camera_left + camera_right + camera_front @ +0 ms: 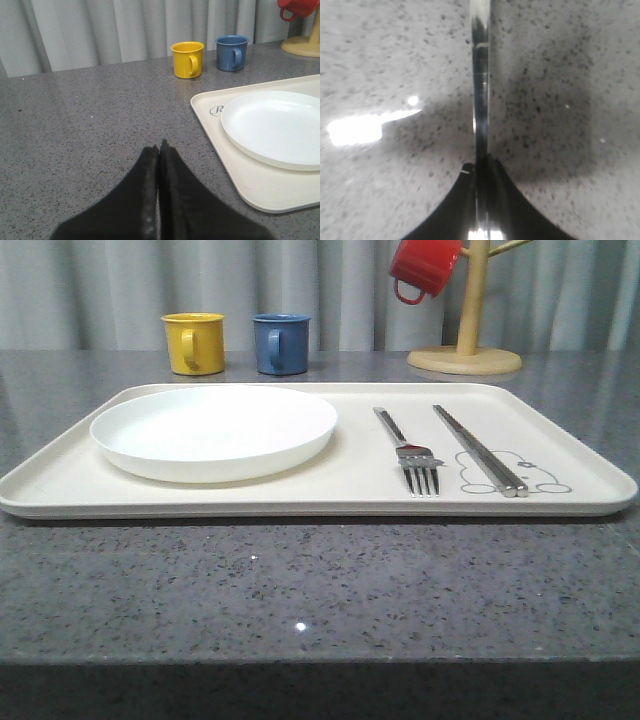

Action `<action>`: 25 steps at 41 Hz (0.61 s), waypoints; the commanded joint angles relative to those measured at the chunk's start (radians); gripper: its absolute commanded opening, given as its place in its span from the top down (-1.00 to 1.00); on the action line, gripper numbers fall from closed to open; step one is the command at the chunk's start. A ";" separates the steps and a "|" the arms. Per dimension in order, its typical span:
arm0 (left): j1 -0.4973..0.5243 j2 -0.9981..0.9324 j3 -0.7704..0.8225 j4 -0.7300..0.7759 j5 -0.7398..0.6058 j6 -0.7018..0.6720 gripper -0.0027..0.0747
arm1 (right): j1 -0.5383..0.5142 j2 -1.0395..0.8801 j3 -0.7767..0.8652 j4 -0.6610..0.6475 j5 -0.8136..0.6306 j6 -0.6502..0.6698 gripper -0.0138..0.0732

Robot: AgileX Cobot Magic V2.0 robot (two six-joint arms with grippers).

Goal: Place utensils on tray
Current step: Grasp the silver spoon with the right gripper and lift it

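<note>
Clamped between right gripper (481,172) jaws: slim metal handle, presumably spoon (480,90), projecting beyond tips over countertop (570,75) for transfer. Left gripper (159,150) closed, empty, beside tray (260,190) holding plate (213,430), fork (410,455), chopsticks (480,452).

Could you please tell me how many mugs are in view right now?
3. The yellow mug and blue mug stand side by side on the table beyond the tray; the red mug hangs on the wooden mug tree.
</note>
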 commanded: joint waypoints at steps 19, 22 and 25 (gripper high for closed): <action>-0.001 0.012 -0.029 -0.009 -0.083 -0.006 0.98 | 0.200 -0.232 -0.037 0.109 0.147 0.033 0.81; -0.001 0.012 -0.029 -0.009 -0.083 -0.006 0.98 | 0.261 -0.231 -0.037 0.109 0.130 0.067 0.81; -0.001 0.012 -0.029 -0.009 -0.083 -0.006 0.98 | 0.324 -0.225 -0.037 0.109 0.085 0.098 0.81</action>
